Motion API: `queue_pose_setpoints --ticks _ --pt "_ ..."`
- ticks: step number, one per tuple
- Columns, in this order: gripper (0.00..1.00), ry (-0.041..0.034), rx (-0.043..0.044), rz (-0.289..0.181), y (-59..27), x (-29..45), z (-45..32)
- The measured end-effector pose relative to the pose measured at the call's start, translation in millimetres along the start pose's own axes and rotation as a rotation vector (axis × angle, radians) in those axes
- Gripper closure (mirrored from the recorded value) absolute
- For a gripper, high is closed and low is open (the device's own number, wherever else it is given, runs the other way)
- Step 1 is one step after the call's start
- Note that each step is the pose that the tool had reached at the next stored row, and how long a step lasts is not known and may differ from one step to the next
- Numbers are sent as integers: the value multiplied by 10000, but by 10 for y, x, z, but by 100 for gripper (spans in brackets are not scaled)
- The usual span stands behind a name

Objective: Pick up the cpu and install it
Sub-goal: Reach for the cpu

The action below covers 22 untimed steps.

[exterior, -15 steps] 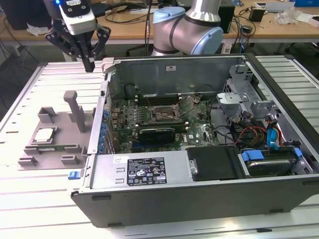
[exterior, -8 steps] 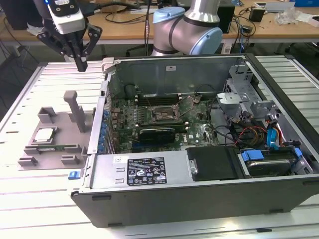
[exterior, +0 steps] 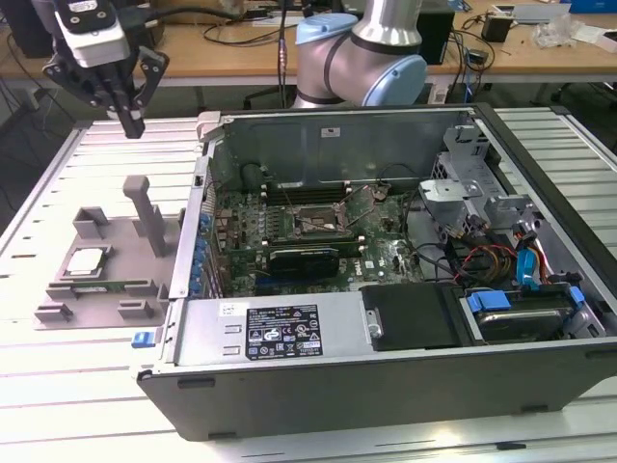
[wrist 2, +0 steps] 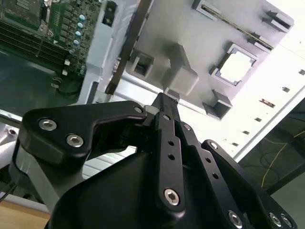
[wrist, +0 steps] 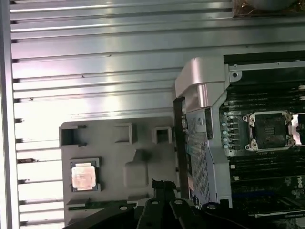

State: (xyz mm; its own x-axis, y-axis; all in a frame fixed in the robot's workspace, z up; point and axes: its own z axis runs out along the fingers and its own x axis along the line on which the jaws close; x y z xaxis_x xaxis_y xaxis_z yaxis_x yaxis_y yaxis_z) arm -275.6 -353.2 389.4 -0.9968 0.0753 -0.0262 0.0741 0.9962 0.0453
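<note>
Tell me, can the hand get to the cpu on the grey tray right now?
Probably yes: the hand hangs above the grey tray, and the cpu lies uncovered there; the upright post stands apart from it.

Silver arm (exterior: 390,19) with pale-blue joint caps (exterior: 397,82); black end effector (exterior: 131,123), silver-screwed linkages (wrist 2: 167,148).

No text is legible. A black label (exterior: 282,331) with tiny white print sits on the computer case (exterior: 386,395), a smaller sticker (exterior: 231,310) at its nine o'clock.
</note>
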Motion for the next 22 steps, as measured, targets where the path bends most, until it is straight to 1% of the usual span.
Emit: queue_pose_setpoints --ticks 2,3,4,6,7,9,12,15,18,22 --pt "89 -1 0 1 -11 137 37" --pt "89 -2 -1 0 -15 183 58" --pt "89 -1 -1 -1 -20 229 98" --pt "89 1 1 -1 -25 277 134" --pt "89 0 0 -1 -29 320 157" --pt "89 -1 0 0 -33 365 180" --pt "89 0 0 0 -42 461 223" --pt "89 0 0 -1 -54 583 278" --pt "89 -1 0 1 -64 685 335" --pt "89 -1 0 0 -74 789 394"
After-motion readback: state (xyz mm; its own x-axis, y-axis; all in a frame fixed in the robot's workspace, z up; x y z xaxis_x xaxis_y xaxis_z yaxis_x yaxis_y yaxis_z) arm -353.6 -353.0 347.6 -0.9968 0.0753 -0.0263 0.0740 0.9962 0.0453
